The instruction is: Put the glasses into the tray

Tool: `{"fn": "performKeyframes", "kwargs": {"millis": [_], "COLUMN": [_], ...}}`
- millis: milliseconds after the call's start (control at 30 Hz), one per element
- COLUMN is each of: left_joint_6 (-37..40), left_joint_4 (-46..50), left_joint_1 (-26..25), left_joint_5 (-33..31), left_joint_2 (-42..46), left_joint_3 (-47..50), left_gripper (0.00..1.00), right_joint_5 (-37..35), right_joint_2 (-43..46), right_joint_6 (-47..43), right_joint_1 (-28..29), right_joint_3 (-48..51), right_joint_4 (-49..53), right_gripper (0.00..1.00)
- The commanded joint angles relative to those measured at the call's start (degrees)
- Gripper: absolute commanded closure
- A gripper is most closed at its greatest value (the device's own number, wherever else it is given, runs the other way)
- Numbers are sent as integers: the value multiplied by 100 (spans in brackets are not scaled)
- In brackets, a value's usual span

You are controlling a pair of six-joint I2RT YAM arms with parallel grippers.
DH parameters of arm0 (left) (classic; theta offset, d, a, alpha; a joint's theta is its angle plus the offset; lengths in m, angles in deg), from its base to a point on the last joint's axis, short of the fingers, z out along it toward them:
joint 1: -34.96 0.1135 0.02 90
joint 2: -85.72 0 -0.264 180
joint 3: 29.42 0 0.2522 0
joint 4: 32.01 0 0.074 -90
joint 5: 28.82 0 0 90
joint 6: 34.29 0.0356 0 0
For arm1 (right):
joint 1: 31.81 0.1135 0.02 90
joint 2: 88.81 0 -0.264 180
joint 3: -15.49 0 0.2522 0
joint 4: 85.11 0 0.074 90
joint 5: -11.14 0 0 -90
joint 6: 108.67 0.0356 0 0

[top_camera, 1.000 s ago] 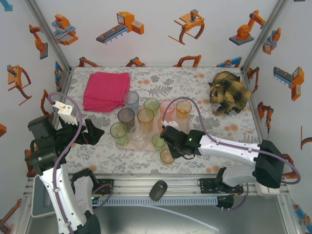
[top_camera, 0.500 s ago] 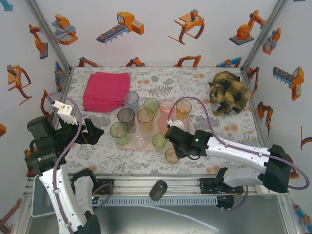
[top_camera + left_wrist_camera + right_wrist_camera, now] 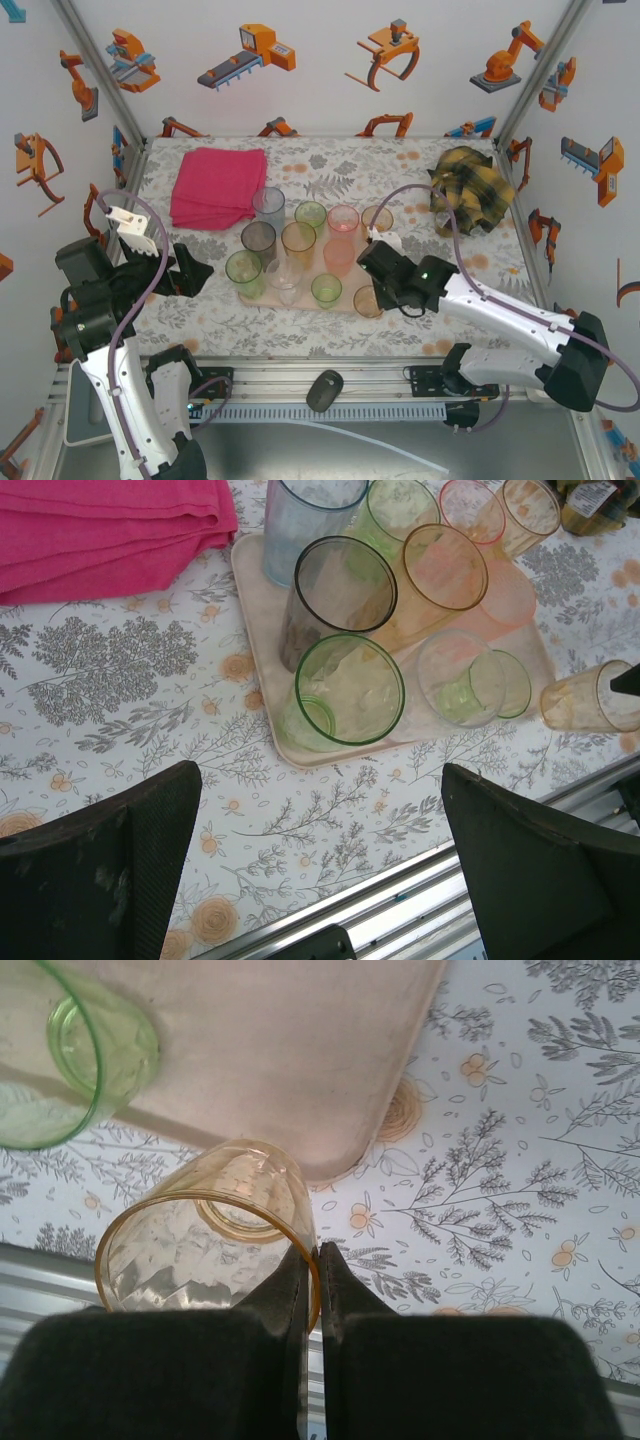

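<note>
Several translucent glasses stand on the pale pink tray (image 3: 305,303): a pale blue one (image 3: 268,205), a grey one (image 3: 258,238), an orange one (image 3: 298,240) and a green one (image 3: 244,270) among them. My right gripper (image 3: 378,290) is shut on the rim of an orange glass (image 3: 367,300), just off the tray's near right corner. In the right wrist view the fingers (image 3: 300,1270) pinch the wall of that orange glass (image 3: 200,1250) beside the tray (image 3: 300,1060). My left gripper (image 3: 192,272) is open at the left, apart from the tray (image 3: 262,640), with nothing in the left gripper (image 3: 320,790).
A folded magenta cloth (image 3: 217,185) lies at the back left, and a yellow-black plaid cloth (image 3: 470,190) at the back right. A metal rail (image 3: 320,378) runs along the near edge with a dark object (image 3: 324,390) on it. Bare flowered tablecloth (image 3: 480,270) lies right of the tray.
My right gripper has moved right and a little away from the near edge, carrying the orange glass with it. The left arm has not moved.
</note>
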Motion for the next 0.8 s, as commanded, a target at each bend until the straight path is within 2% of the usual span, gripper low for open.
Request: {"fn": "performKeyframes", "kwargs": {"millis": [0, 267, 767], "left_joint_6": [-34, -100, -144], "left_joint_4": [-36, -77, -44], "left_joint_1": [-16, -16, -12], "left_joint_5": [210, 290, 290], "left_joint_2": [6, 73, 249], "left_joint_3": [-147, -63, 16], "left_gripper": [3, 3, 3], "right_joint_5": [-93, -103, 200], "right_joint_2": [74, -222, -1334], "right_joint_6": [-59, -469, -923], "right_joint_1": [-329, -1234, -1877], "right_joint_3": [-295, -362, -513], "right_joint_4": [49, -496, -1383], "right_gripper": [93, 92, 91]}}
